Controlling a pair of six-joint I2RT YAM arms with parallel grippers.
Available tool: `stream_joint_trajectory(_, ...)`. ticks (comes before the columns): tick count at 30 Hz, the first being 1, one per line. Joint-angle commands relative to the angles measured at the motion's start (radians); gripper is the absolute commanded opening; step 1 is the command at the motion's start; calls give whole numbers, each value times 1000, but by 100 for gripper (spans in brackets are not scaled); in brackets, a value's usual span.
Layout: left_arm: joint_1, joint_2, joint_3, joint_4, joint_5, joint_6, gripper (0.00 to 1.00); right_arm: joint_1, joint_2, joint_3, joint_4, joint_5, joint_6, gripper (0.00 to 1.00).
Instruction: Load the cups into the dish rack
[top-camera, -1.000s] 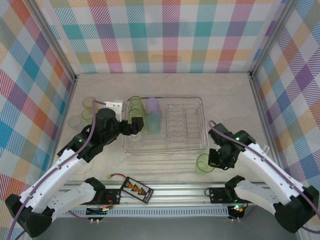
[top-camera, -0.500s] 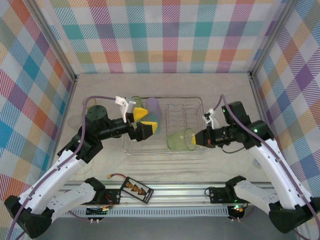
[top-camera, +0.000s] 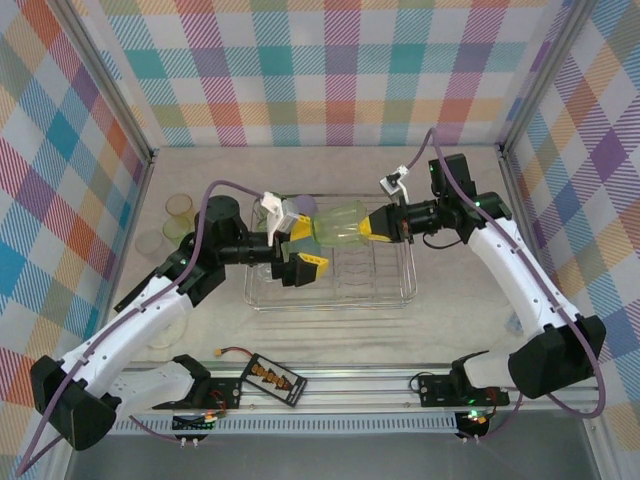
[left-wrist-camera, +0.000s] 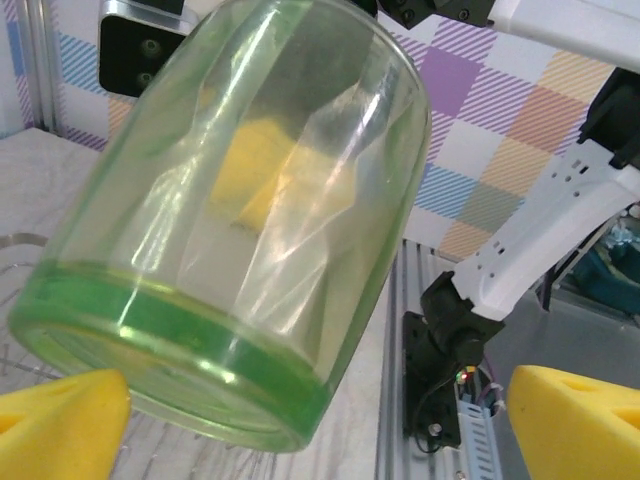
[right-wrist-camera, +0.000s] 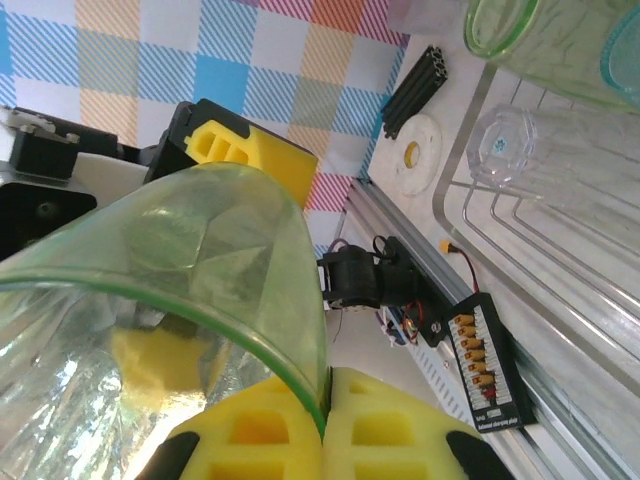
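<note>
Cups (top-camera: 338, 224) — 1 green in R gripper (top-camera: 365, 226); 3 left of rack (top-camera: 412, 280).

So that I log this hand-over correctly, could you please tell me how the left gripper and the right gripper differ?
The right gripper is shut, pinching the rim of a green cup; the left gripper is open and holds nothing. The right gripper reaches in from the right of the dish rack, the left gripper from the left, facing the cup's base. Both have yellow fingers and hover over the rack.
</note>
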Motion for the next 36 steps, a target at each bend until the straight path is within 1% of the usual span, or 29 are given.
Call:
stream_joint_trajectory(1,-6,26,39,38,48,65,93,6,12,15,122,-120,29,0)
stream_joint_trajectory(2,-6,31,38,57,44,63,90,8,13,9,142,-130,39,0)
stream_joint_trajectory(6,-6,26,0,189,-3,36,89,15,24,5,156,-155,36,0)
stream_joint_trajectory(11,-16,17,-70,356,9,46,86,24,36,9,173,-167,38,0)
stream_joint_trajectory(15,-40,15,-89,371,9,91,86,34,48,17,185,-174,37,0)
stream_joint_trajectory(19,-45,-3,-119,429,-15,79,87,38,65,22,175,-179,18,0)
stream_joint_trajectory(23,-44,-23,-129,421,-37,82,89,34,78,39,128,-170,-29,0)
stream_joint_trajectory(25,-44,-36,-134,406,-44,81,91,26,89,57,88,-163,-54,0)
stream_joint_trajectory(28,-43,-47,-130,377,-46,69,100,15,96,76,83,-166,-60,0)
stream_joint_trajectory(32,-39,-53,-132,372,-59,30,100,9,105,104,75,-174,-70,0)
stream_joint_trajectory(36,-25,-47,-116,370,-20,16,100,6,101,119,79,-196,-84,0)
